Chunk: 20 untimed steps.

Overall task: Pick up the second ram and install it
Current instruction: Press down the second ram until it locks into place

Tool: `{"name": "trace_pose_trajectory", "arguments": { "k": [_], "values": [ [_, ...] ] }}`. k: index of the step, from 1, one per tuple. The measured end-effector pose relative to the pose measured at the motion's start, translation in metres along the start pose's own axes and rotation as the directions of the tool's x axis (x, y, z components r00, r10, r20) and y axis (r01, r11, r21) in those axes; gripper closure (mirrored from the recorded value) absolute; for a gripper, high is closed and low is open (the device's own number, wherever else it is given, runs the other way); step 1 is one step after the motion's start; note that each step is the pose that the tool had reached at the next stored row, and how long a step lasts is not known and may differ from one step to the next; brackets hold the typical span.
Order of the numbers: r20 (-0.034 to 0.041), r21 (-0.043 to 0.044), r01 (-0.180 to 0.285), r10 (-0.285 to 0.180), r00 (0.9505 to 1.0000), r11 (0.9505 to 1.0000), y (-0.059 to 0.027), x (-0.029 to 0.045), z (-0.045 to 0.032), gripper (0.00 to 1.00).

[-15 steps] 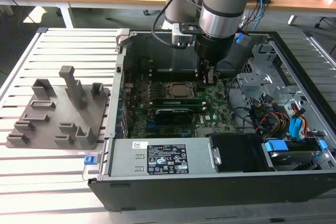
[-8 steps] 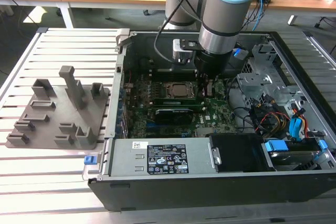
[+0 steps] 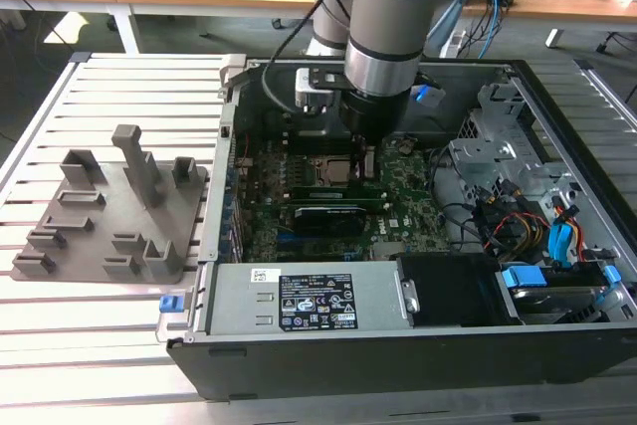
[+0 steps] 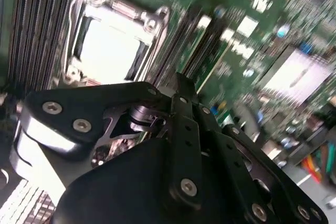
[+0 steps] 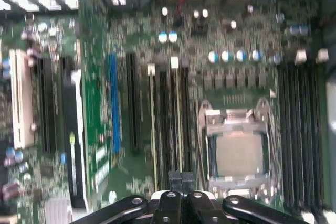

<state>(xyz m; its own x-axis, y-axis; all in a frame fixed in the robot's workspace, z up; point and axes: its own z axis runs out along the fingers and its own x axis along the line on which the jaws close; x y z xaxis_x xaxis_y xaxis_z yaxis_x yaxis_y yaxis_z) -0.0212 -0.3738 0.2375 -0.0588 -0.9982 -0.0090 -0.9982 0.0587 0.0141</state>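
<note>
At the exterior view's left I see the grey tray (image 3: 109,216), then the open case (image 3: 299,365). The arm hides the board's (image 3: 418,208) far middle, so the gripper (image 3: 365,154) barely shows beside the socket (image 3: 325,170). In the first wrist view its fingertips (image 5: 175,180) sit together over 1 thin strip, apparently the ram (image 5: 178,124), standing in a slot; whether they pinch it I can't tell.

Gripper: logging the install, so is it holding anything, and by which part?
Cannot be told. The gripper sits at one end of a ram stick standing in a slot beside the CPU socket; a hold isn't visible.
</note>
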Motion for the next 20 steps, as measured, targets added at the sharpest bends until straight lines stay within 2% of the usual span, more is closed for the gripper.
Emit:
{"name": "trace_pose_trajectory", "arguments": {
  "k": [1, 2, 3, 5, 6, 7, 11, 12, 14, 17, 18, 20],
  "values": [
    [0.0, 0.0002, 0.0, 0.0, 1.0, 1.0, 0.0042, 0.0003, 0.0001, 0.89],
    [-0.0002, 0.0005, 0.0, 0.0, 1.0, 1.0, 0.0133, 0.0008, 0.0005, 0.89],
    [-0.0002, 0.0015, 0.0, 0.0, 1.0, 1.0, 0.0304, 0.0019, 0.0016, 0.89],
    [-0.0002, 0.0028, 0.0, 0.0, 1.0, 1.0, 0.0474, 0.0029, 0.0039, 0.89],
    [-0.0004, 0.0027, 0.0, 0.0, 1.0, 1.0, 0.0554, 0.0034, 0.0066, 0.89],
    [-0.0003, 0.0028, 0.0, 0.0, 1.0, 1.0, 0.0574, 0.0032, 0.0081, 0.89],
    [-0.0007, 0.0024, 0.0, 0.0, 1.0, 1.0, 0.0573, 0.0028, 0.0108, 0.89],
    [0.0021, 0.0043, 0.0, 0.0, 1.0, 1.0, 0.0566, 0.0023, 0.0084, 0.89],
    [0.0002, 0.003, 0.0, 0.0, 1.0, 1.0, 0.0545, 0.0024, 0.0045, 0.89],
    [-0.0002, 0.0, 0.0, 0.0, 1.0, 1.0, 0.0373, 0.0015, 0.0041, 0.89],
    [-0.0003, -0.0028, 0.0, 0.0, 1.0, 1.0, 0.0244, 0.0007, 0.004, 0.89],
    [-0.0004, -0.0034, 0.0, 0.0, 1.0, 1.0, 0.0165, 0.0002, 0.0037, 0.89]
  ]
}}
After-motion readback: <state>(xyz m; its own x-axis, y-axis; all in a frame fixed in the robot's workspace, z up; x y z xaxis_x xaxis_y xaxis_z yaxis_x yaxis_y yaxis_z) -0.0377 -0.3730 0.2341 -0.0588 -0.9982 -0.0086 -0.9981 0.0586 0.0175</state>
